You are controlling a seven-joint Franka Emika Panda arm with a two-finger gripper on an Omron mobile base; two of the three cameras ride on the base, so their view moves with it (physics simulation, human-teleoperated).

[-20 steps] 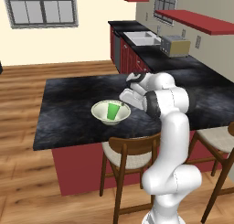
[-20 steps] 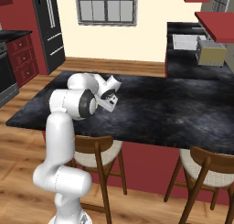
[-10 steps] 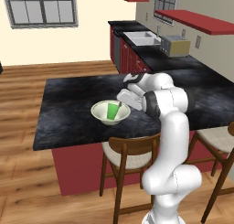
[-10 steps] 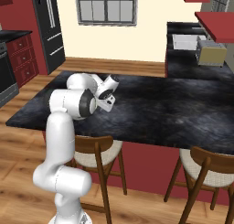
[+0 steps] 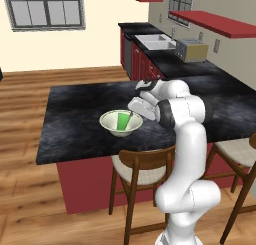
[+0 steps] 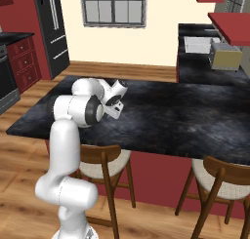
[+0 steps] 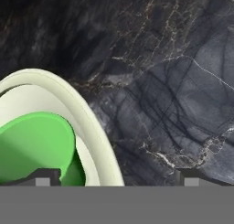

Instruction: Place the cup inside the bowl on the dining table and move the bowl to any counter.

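Note:
The cream-white bowl point(image 5: 108, 122) stands near the front of the dark dining table point(image 5: 75, 114) with the green cup point(image 5: 123, 121) inside it. My gripper point(image 5: 137, 108) hangs open at the bowl's right rim, angled down toward it. In the hand view the bowl's rim point(image 7: 89, 122) runs up between my two fingertips point(image 7: 43, 176), with the cup point(image 7: 36, 145) on the left fingertip's side and bare stone on the other. Nothing is held. In the right base view my hand point(image 6: 115, 102) and arm hide the bowl.
Two wooden chairs point(image 5: 142, 170) point(image 5: 234, 151) stand at the table's near edge. The counter point(image 5: 172, 66) runs along the right wall with a sink point(image 5: 157, 40) and a toaster point(image 5: 192, 50). A dark fridge point(image 6: 51, 23) stands at the far left.
My hand has dropped and shifted left, closer to the bowl's right rim. The bowl and cup have stayed put, and the jaws are still open.

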